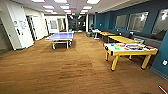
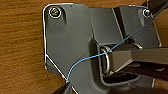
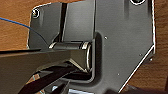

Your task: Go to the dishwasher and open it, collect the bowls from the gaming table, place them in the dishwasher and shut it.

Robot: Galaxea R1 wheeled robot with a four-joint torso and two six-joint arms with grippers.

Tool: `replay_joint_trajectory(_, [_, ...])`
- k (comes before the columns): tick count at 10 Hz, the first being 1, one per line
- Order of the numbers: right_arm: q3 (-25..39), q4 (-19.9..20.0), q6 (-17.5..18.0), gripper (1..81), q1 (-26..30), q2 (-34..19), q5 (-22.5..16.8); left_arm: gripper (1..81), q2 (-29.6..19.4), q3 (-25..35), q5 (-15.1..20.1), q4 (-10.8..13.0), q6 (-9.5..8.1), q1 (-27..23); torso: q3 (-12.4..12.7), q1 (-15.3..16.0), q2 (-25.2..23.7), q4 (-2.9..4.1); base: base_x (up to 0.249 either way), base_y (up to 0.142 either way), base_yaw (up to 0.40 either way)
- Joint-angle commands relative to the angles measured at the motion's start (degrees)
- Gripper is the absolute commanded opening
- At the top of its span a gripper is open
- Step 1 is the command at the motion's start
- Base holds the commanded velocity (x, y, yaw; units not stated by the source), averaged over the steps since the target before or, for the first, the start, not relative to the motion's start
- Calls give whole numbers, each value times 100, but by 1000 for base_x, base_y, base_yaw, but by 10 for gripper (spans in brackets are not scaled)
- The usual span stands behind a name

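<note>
The bowls, blue (image 1: 112, 44) and green (image 1: 116, 47), sit at the near end of the gaming table's (image 1: 117, 52) white worktop, on our right. We judge we're driving to collect them; next calls for closing in. Jaws: we cannot tell.

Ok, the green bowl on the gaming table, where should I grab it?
Probably by the rim, from above at the near end: the green bowl sits upright near that end of the gaming table, the blue bowl close behind it. Rim detail is too small to judge.
</note>
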Motion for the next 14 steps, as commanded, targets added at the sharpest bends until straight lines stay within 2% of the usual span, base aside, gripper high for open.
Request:
replay_joint_trajectory(1, [28,-18,-19,811,284,24,-307,811,-25,4,289,24,35,-250,0,1,0,0,206,0,0])
replay_joint_trajectory(14, [28,-27,-19,811,292,15,-307,811,-7,4,289,42,35,-250,0,1,0,0,218,0,0])
